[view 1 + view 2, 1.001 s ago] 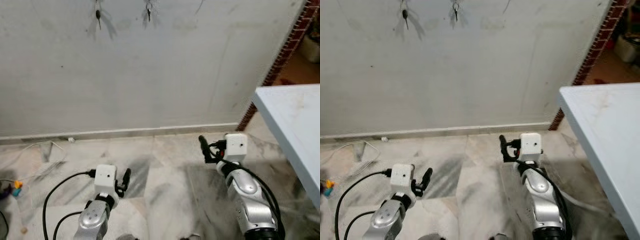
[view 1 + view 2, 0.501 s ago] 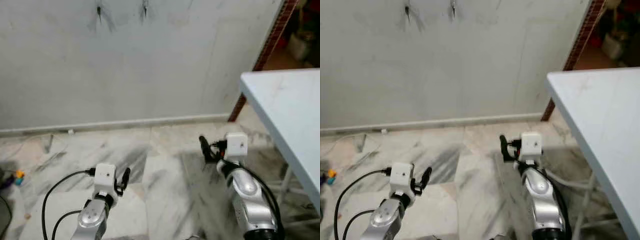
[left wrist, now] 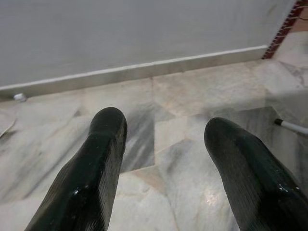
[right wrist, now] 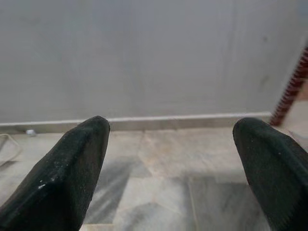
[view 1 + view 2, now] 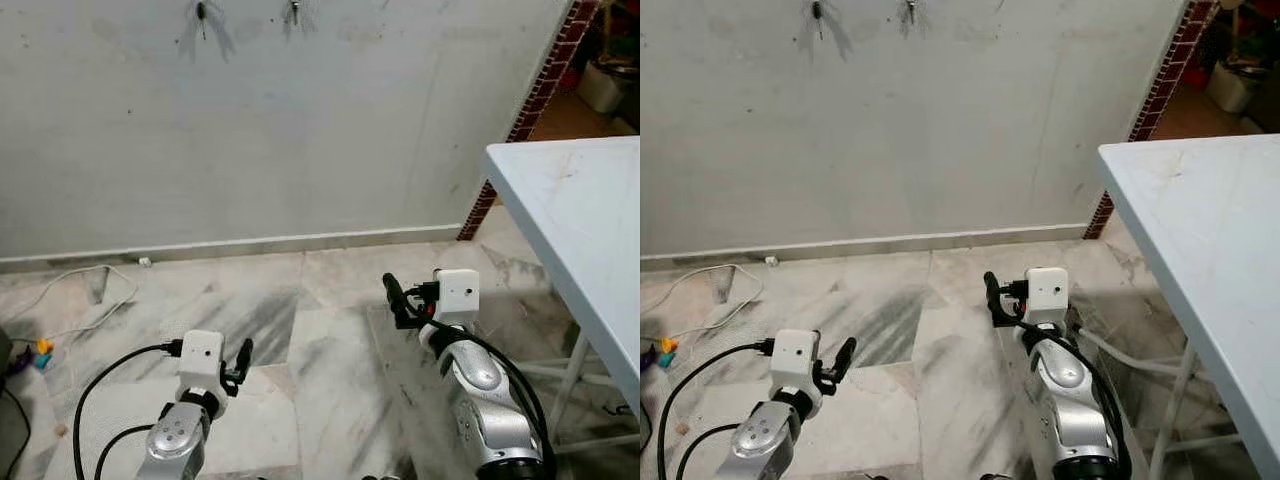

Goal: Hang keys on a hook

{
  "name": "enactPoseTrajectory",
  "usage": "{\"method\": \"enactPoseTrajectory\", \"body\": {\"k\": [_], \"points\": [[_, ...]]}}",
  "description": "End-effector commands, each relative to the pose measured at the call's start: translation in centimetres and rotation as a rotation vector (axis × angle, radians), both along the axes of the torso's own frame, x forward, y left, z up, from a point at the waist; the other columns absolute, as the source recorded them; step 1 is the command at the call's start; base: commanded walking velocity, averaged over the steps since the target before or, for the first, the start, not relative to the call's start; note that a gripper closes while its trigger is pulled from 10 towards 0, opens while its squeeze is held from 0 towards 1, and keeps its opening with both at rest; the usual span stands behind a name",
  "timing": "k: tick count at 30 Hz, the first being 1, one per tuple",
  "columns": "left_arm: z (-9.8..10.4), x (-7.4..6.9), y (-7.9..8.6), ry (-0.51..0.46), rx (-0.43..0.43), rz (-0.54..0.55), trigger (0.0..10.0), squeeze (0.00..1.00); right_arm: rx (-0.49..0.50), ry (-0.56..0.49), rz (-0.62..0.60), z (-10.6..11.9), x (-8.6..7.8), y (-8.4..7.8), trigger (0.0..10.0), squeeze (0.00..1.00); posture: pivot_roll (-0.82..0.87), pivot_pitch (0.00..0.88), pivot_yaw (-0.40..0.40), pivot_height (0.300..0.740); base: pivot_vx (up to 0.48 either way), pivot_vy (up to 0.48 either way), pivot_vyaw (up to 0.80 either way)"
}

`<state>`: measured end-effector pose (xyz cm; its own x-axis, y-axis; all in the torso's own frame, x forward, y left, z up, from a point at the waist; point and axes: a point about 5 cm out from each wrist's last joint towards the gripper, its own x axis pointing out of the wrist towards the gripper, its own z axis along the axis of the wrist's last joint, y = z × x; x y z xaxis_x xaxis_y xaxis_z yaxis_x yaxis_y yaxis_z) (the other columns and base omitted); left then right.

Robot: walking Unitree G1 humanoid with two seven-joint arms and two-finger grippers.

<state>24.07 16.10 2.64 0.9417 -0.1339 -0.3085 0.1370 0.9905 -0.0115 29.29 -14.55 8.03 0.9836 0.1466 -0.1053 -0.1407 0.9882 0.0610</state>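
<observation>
— Where are the keys [image 5: 201, 14]?
— High on the wall [image 5: 300, 130], far beyond both jaws (bench [image 5: 590, 230] beside right gripper [image 4: 173, 159]).
— The jaws?
— Left gripper [image 3: 163, 159] and right gape wide, holding nothing.

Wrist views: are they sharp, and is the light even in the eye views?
Left wrist view: fingers close and soft, with glare on them, floor fairly sharp. Right wrist view: fingers blurred, wall soft. Eye views: even light, faint shadows beside the keys on the wall.

Grey-veined marble floor [image 5: 300, 330], pale blue table [image 5: 580, 220]
</observation>
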Motion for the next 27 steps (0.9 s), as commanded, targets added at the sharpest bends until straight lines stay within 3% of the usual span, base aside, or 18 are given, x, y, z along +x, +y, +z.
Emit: {"method": "enactPoseTrajectory", "body": {"k": [1, 27], "points": [[0.21, 0.06, 0.12, -0.006, -0.014, -0.005, 10.0, 0.00, 0.007, -0.009, -0.009, 0.32, -0.02, -0.24, 10.0, 0.00, 0.03, 0.123, 0.012, 0.740, 0.000, 0.000, -0.72], [0.66, 0.13, 0.05, -0.009, -0.048, -0.064, 10.0, 0.00, 0.010, 0.000, -0.016, 0.08, -0.17, -0.16, 10.0, 0.00, 0.03, 0.132, 0.022, 0.740, 0.000, 0.000, -0.72]]}}
